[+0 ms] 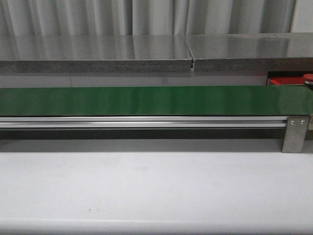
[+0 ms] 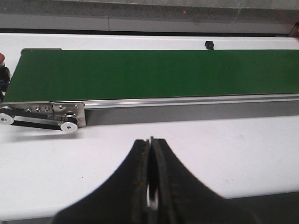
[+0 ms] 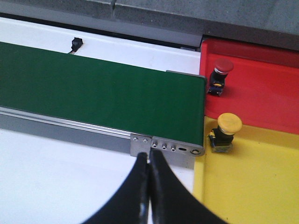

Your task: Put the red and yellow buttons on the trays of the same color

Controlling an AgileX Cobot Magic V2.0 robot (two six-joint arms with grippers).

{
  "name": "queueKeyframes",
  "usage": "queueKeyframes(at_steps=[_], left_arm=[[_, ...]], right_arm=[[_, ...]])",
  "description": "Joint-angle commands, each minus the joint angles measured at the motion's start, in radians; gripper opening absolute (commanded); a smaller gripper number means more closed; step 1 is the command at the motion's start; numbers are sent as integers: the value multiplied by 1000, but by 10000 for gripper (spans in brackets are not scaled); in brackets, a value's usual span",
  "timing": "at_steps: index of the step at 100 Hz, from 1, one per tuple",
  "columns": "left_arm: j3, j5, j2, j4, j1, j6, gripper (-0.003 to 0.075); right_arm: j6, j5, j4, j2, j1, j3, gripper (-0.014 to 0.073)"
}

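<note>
A red button point(image 3: 219, 76) stood upright in the red tray point(image 3: 266, 93), close to the tray's edge beside the belt's end. A yellow button point(image 3: 225, 133) stood likewise in the yellow tray point(image 3: 252, 182), just off the same end. Both trays sat side by side at the right end of the bench, the red one toward the far edge, the yellow one toward the near edge. From the front, only a sliver of red showed there.

The green belt point(image 1: 146, 100) ran along the bench from left to right and carried nothing.

The likely trouble lay in timing: a new button riding the belt could reach the end and tip into the wrong tray, or knock over a standing button, if no arm met it first.

The left gripper point(image 2: 150, 154) was fully closed and held nothing, above the bare white bench near its front edge. The right gripper point(image 3: 148, 161) was also closed and empty, well above the bench.
</note>
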Motion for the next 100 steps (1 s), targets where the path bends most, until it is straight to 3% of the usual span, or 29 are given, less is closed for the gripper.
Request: queueKeyframes(at_steps=[1, 20, 49, 80, 100], left_arm=[[-23, -66, 10, -18, -6, -2, -20], [-23, -68, 32, -16, -6, -6, -20], [-90, -133, 206, 152, -6, -171, -20], [-229, -224, 466, 132, -6, -175, -20], [-314, -239, 629, 62, 57, -175, -20]], right_arm=[[-7, -59, 18, -35, 1, -4, -118], [-7, -58, 18, -72, 1, 26, -118], [-7, -60, 18, -72, 1, 26, -118], [-7, -39, 18, -72, 1, 26, -118], [-7, -39, 18, -72, 1, 26, -118]])
